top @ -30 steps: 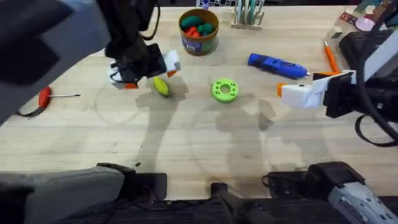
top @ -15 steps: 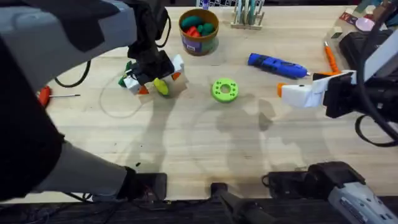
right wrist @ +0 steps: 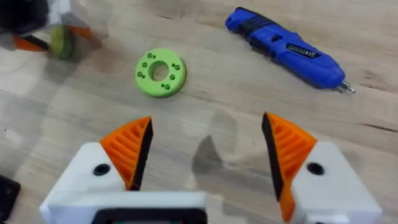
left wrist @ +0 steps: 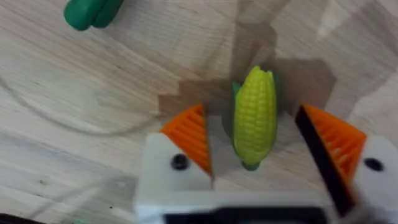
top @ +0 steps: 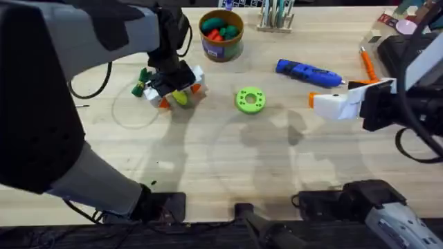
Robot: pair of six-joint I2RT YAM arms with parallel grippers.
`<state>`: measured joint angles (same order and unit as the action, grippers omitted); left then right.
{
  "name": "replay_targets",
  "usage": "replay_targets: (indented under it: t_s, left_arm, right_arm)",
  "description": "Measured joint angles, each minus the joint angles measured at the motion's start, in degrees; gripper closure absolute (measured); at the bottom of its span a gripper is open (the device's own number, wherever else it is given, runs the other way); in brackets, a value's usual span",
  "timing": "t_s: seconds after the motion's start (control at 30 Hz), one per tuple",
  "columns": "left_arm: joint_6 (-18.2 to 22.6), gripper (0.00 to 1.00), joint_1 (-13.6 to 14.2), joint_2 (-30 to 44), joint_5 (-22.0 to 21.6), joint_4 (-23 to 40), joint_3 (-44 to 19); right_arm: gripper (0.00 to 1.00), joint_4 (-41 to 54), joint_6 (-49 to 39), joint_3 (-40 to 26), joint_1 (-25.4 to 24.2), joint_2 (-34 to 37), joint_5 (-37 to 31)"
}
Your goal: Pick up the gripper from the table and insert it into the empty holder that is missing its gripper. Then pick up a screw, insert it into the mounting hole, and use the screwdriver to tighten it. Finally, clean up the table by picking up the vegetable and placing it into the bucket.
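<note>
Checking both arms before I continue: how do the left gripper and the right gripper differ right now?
The left gripper is low over the table with the yellow toy corn cob between its open fingers; the right gripper hangs open with nothing between its fingers. The left sits near the orange-rimmed round bucket, the right near the blue cylindrical screwdriver. Both have white mounts with orange ribbed pads.

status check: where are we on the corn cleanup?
Cleanup stage, not finished. Already: the screwdriver lies on the table, not held. In hand: the left gripper is open around the corn, fingers either side, not yet closed. The right gripper is open, holding nothing. Left: grasp the corn, carry it to the bucket, drop it in.
</note>
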<state>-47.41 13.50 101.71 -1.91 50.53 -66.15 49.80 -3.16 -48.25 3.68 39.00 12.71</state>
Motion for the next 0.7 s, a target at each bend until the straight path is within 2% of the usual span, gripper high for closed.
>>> replay_targets:
  t_s: [0.03,0.1,0.17,0.2,0.23,0.53,0.57,0.6,0.7]
  left_arm:
    - [0.0,0.229,0.0,0.0,0.1,0.0,0.0]
    - [-0.1,0.514,-0.1,0.0,0.3,0.1,0.0]
    - [-0.1,0.843,-0.2,0.0,0.4,0.2,-0.1]
    - [0.0,0.949,-0.2,-0.1,0.4,0.2,-0.2]
    - [0.0,0.976,-0.2,-0.1,0.5,0.2,-0.3]
    - [0.0,0.971,-0.2,-0.1,2.8,-0.1,-1.2]
    - [0.1,0.971,-0.2,-0.1,3.0,0.0,-2.0]
    - [1.9,0.971,-0.2,-0.1,3.5,0.0,-6.0]
    - [5.7,0.971,-0.2,-0.1,3.9,0.2,-11.8]
  right_arm:
    - [0.018,0.0,0.0,0.0,0.0,0.0,0.0]
    - [0.017,0.0,0.0,0.0,0.0,0.0,0.0]
    - [0.016,0.0,0.0,0.0,0.0,0.0,0.0]
    - [0.016,0.0,0.0,0.0,0.0,0.0,0.0]
    - [0.018,0.0,0.0,0.0,0.0,0.0,0.0]
    - [0.017,0.0,0.0,0.0,0.0,0.0,0.0]
    - [0.017,0.0,0.0,0.0,0.0,0.0,0.0]
    - [0.016,0.0,0.0,0.0,0.0,0.0,0.0]
    - [0.017,0.0,0.0,0.0,0.0,0.0,0.0]
